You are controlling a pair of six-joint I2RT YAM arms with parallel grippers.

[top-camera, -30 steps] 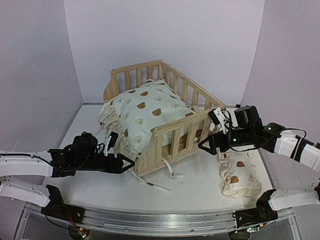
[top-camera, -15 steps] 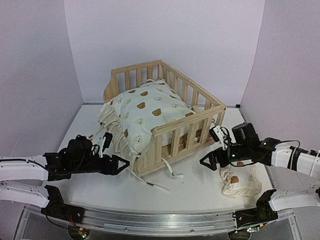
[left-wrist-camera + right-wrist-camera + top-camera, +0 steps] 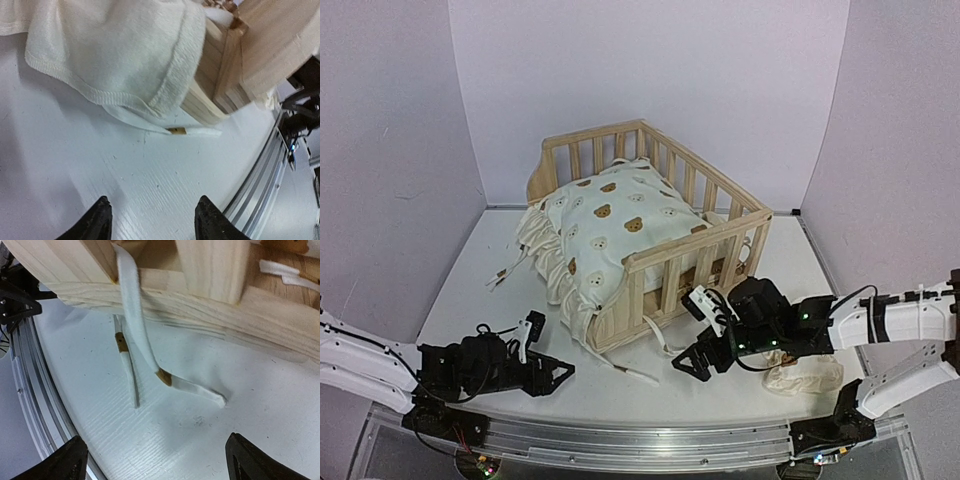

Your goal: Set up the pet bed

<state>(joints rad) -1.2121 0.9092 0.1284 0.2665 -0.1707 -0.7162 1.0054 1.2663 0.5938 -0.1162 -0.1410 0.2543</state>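
**A robot test cell in a lab, not a home**

Plain pale panels [image 3: 650,70] close off the back and both sides of a white table [image 3: 650,400], like a booth built for filming. An aluminium rail [image 3: 620,442] runs along the near edge. Two white-and-black robot arms are bolted there, the left arm [image 3: 370,355] and the right arm [image 3: 895,320], with loose cables and small green lights. The one homely thing is the pet bed [image 3: 700,238]. Nothing beyond the panels shows, so this is probably a research lab.
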